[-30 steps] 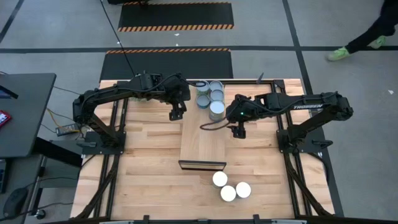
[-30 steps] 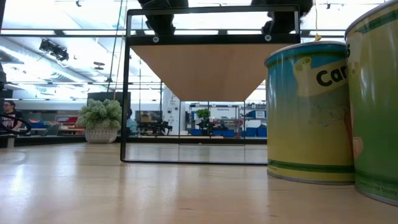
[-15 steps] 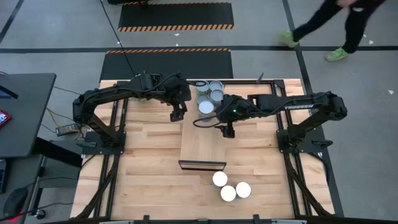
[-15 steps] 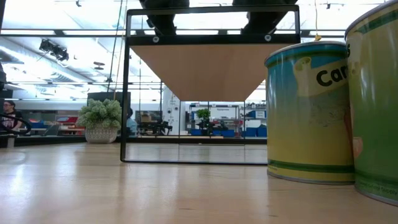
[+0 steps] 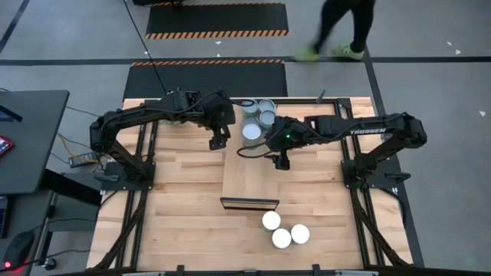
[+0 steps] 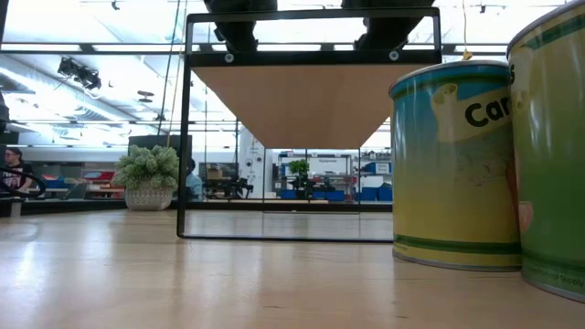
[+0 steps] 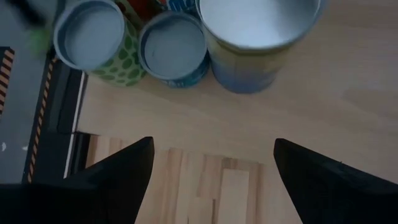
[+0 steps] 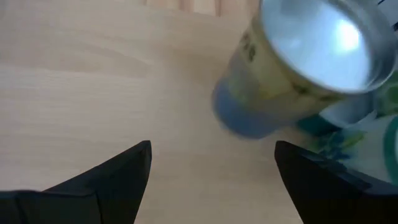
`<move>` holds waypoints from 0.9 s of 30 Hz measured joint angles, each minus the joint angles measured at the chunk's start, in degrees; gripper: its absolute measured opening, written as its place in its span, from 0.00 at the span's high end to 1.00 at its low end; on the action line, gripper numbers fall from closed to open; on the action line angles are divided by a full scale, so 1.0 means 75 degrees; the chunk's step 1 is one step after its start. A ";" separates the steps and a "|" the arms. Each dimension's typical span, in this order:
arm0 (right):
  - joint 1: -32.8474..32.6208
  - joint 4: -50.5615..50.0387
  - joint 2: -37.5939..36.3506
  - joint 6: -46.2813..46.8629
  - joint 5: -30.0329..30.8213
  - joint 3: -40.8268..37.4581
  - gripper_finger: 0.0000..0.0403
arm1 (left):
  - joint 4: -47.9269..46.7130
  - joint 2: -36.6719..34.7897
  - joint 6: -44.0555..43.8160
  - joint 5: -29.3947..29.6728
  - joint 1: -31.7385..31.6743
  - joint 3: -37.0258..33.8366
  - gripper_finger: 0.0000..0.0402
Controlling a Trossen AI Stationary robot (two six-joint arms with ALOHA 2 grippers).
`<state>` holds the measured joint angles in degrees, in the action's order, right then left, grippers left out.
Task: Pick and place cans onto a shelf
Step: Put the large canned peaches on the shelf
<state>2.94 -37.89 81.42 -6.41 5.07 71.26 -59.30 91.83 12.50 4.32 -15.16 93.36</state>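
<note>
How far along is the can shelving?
Done: a cluster of cans stands at the far end of the shelf. In hand: nothing; right gripper open over the shelf, left gripper open beside it. Left: three white-topped cans on the table.

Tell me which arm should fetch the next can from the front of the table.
Probably right. The three cans stand right of the shelf's front edge. The right gripper is open over the shelf, on their side; the left gripper is open by the shelf's far left corner, farther off.
</note>
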 joint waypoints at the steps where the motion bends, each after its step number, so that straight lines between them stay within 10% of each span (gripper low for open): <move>1: -0.0037 -0.0250 -0.0026 0.0097 -0.0170 0.0096 0.14 | -0.0081 0.0000 0.0001 -0.0002 0.0001 0.0000 0.16; 12: -0.1480 -0.3002 -0.0645 0.1759 -0.1187 0.0412 0.14 | -0.0719 0.0000 0.0069 0.0013 0.0000 0.0000 0.16; 27: -0.5143 -0.2256 -0.0431 0.4823 -0.0461 -0.0858 0.14 | -0.0730 0.0000 0.0199 0.0015 -0.0006 0.0000 0.16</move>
<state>-35.63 -54.81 78.19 29.76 1.61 64.83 -64.77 91.83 13.99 4.43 -15.20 93.36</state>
